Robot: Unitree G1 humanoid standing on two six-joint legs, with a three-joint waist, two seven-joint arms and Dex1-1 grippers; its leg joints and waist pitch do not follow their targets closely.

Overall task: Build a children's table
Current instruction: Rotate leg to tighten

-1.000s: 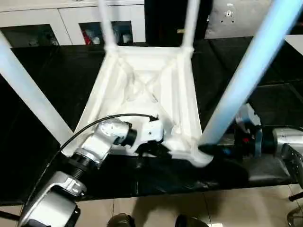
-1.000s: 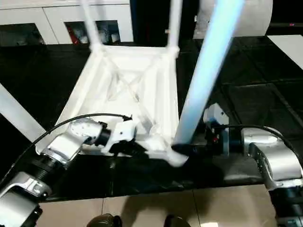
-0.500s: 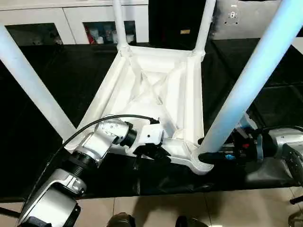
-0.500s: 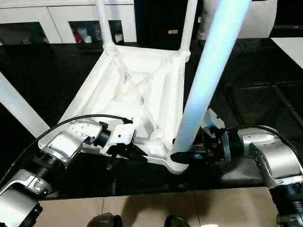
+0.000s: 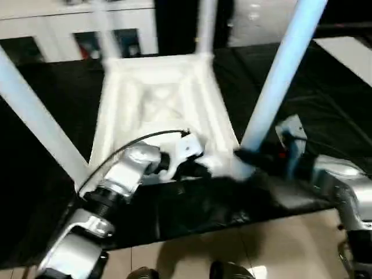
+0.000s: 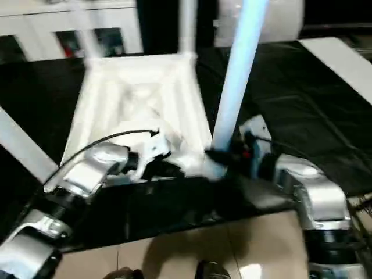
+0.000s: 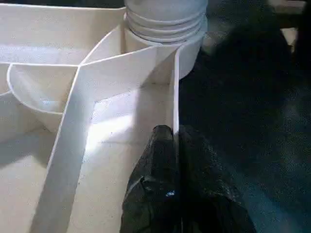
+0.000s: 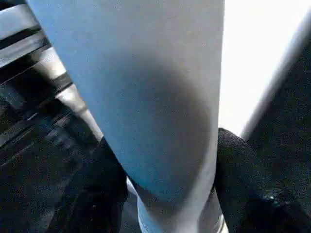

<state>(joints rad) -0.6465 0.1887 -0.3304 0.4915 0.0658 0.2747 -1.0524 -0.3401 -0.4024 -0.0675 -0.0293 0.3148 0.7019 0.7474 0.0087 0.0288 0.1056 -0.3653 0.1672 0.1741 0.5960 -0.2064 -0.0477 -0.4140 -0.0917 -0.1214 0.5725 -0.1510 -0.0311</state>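
The children's table lies upside down on the black worktable, its ribbed underside up and four white legs rising from the corner sockets. My left gripper is at the near rim, close to the near right corner. In the left wrist view this gripper is shut on the thin rim wall, below a corner socket. My right gripper is at the foot of the near right leg. In the right wrist view its fingers press on both sides of that leg.
The black-covered worktable ends just in front of my grippers, and tiled floor lies below its edge. White cabinets line the back. The near left leg slants up beside my left forearm.
The whole picture has shifted as my head moved. My right gripper's fingers have closed in around the foot of the near right leg. The left gripper keeps its hold on the rim.
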